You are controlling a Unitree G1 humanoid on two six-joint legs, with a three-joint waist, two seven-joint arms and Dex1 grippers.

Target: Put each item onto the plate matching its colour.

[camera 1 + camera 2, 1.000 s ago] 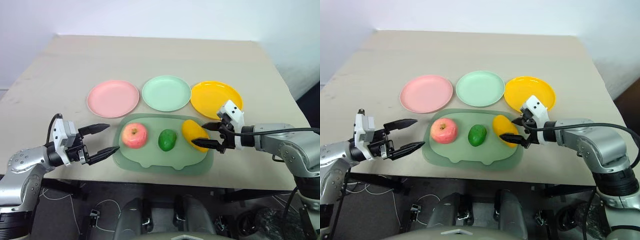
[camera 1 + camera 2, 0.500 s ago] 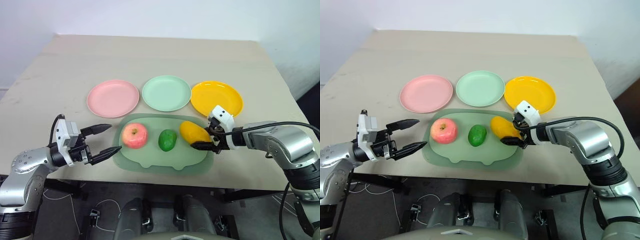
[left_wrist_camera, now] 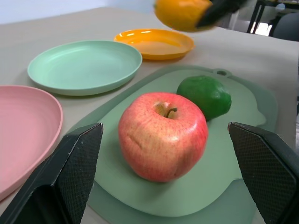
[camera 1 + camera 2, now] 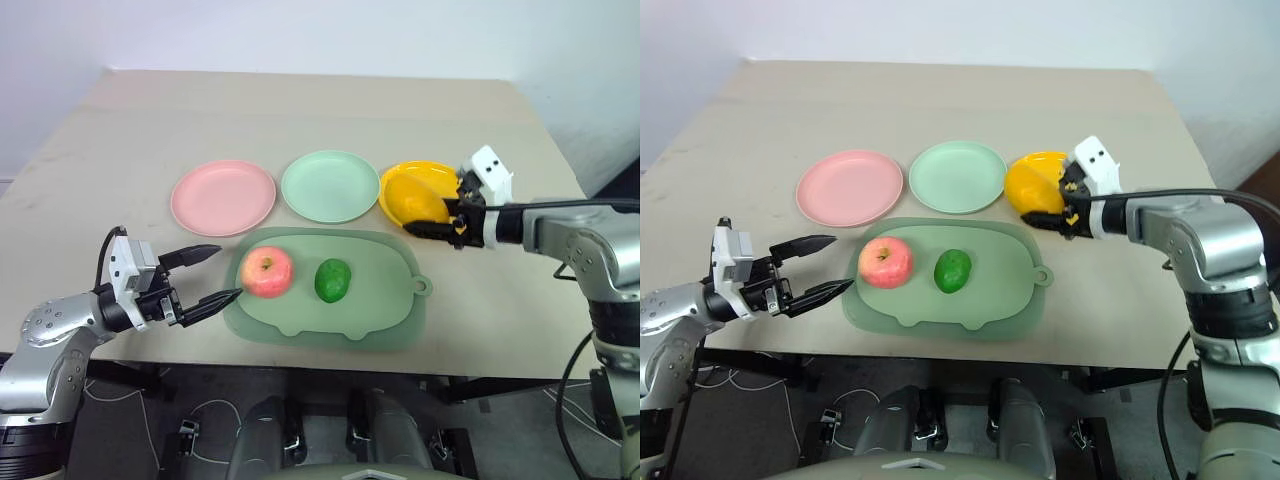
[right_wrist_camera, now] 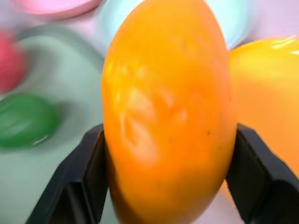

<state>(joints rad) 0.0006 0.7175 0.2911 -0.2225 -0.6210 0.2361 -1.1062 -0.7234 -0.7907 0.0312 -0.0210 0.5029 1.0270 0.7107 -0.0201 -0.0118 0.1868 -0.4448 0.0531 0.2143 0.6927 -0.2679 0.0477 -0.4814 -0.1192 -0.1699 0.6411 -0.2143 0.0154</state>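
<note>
Right gripper (image 4: pixel 432 222): fingers clamped on the yellow-orange mango (image 4: pixel 1028 186), one finger each side of it in the right wrist view. Mango is off the surface (image 4: pixel 300 120), held over the near-left part of the yellow-orange plate (image 4: pixel 432 176); can't tell from the head views if it touches the plate, the left wrist view shows it in the air above the plate.

Left gripper (image 4: pixel 212 275): fingers apart, wide, holding nothing. It hangs just left of the pale-green tray (image 4: pixel 380 310), lower fingertip close to the tray's left edge, pointing toward the pink-red apple (image 4: pixel 267 271). No contact with apple visible.

Counts:
- Fruits: 3. One mango (in right gripper), one apple, one dark green oval fruit (image 4: pixel 333 279).
- Plates: 3, in a row behind the tray. Pale pink plate (image 4: pixel 222 196) left, mint green plate (image 4: pixel 330 186) middle, yellow-orange one right. Pink and mint plates carry nothing.
- Trays: 1, with a small tab on its right edge.
- Grippers: 2.

Placement: apple sits on the left part of the tray, stem up. Green fruit sits just right of it on the tray, near but apart. Right part of the tray is bare. Tray lies on the near part of the surface, its far edge close to the mint and yellow-orange plates.
</note>
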